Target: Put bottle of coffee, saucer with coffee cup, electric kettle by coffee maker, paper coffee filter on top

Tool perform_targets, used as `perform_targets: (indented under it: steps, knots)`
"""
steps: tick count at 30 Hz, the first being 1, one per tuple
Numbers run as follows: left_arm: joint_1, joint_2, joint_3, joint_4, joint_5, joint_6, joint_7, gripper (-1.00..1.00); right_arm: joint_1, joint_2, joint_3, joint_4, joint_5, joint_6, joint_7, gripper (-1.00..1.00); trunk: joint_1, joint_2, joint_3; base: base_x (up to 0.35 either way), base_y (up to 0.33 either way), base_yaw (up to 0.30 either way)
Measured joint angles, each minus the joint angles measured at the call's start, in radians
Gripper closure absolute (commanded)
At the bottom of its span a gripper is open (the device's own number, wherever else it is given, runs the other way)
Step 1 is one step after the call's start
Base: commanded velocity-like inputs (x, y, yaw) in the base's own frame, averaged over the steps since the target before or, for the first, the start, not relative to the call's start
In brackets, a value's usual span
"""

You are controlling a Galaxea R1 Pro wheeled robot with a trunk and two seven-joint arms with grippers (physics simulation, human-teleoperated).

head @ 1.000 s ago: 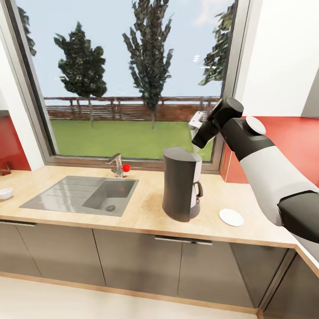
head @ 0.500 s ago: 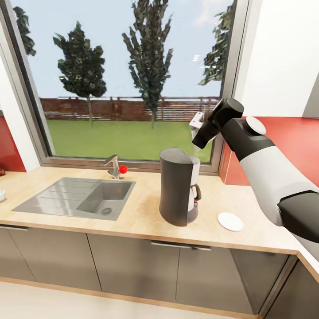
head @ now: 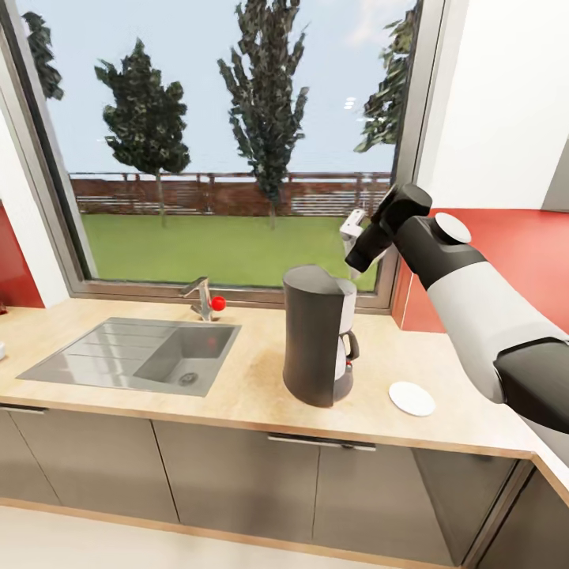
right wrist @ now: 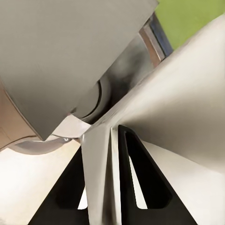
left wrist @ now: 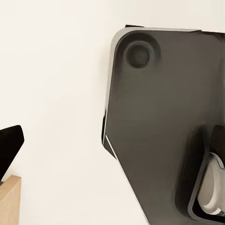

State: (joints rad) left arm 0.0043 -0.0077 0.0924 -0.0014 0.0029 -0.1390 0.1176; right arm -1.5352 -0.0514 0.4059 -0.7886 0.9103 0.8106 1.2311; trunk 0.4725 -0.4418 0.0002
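The dark grey coffee maker (head: 316,336) stands on the wooden countertop (head: 253,383), right of the sink. A white saucer (head: 412,398) lies flat on the counter just right of it. My right gripper (head: 356,237) is raised in front of the window, above and slightly right of the coffee maker's top, shut on a white paper coffee filter (head: 352,224). In the right wrist view the black fingers (right wrist: 140,183) pinch the filter (right wrist: 178,93), with the coffee maker's top (right wrist: 61,56) beyond it. A black fingertip (left wrist: 9,145) of my left gripper shows against the pale floor.
A steel sink (head: 142,356) with a faucet (head: 204,296) is set into the counter at the left. A large window (head: 237,142) runs behind the counter and a red backsplash (head: 514,253) lines the right wall. Grey cabinets (head: 237,474) sit below.
The camera has moved, so the whole picture slid slightly left. My right gripper still holds the filter above the coffee maker, now a little lower and farther right.
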Motion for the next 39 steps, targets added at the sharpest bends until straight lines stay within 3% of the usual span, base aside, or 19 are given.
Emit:
perform_targets:
  steps: [33,39]
  knots:
    - [0.0,0.0,0.0,0.0,0.001,0.0,0.004,-1.0,0.002,0.004,0.001,0.007,-0.003,-0.001,-0.001,1.0,0.0,0.0,0.0,0.059,0.0,0.0]
    - [0.0,0.001,0.002,0.0,0.002,0.0,0.004,-1.0,0.003,0.009,0.0,0.048,-0.003,-0.001,-0.002,1.0,0.0,0.0,0.0,0.0,0.0,0.0]
